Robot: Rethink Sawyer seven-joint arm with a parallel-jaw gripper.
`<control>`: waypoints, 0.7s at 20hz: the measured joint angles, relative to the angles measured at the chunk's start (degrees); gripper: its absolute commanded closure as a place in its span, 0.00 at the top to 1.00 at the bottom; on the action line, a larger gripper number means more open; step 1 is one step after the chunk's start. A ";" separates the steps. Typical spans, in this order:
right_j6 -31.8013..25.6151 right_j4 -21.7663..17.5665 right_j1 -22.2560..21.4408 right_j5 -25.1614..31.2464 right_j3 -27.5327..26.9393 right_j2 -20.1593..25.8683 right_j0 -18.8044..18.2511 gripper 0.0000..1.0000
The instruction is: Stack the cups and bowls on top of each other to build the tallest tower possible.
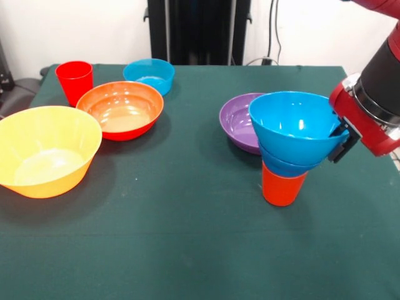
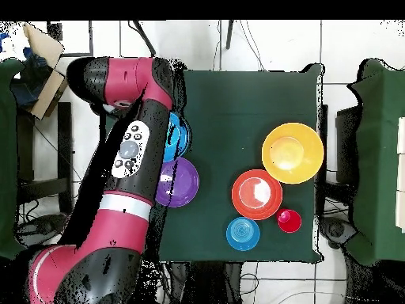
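A tower stands at the right of the front view: an orange cup [image 1: 282, 185] on the table, a small blue bowl [image 1: 289, 165] on it, and a medium blue bowl [image 1: 294, 125] on top. My gripper [image 1: 339, 139] comes in from the right and its black fingers straddle the top bowl's right rim, shut on it. In the overhead view my arm [image 2: 130, 158] covers most of the tower and only an edge of the blue bowl [image 2: 179, 134] shows. The wide purple bowl [image 1: 237, 122] sits just behind the tower. The purple cup and the small orange bowl are out of view.
At the left of the front view are the large yellow-orange bowl [image 1: 47, 150], the orange-red bowl [image 1: 122, 109], the red cup [image 1: 74, 81] and a small teal bowl [image 1: 149, 75]. The green table's [image 1: 187, 237] near half holds nothing else.
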 measured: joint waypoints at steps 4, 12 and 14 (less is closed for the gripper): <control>0.00 -0.04 -0.18 0.01 0.01 1.43 -0.40 0.00; 0.00 -0.21 -1.29 0.00 0.03 1.89 -1.01 0.00; 0.00 -0.28 -1.50 0.00 0.04 1.89 -1.07 0.00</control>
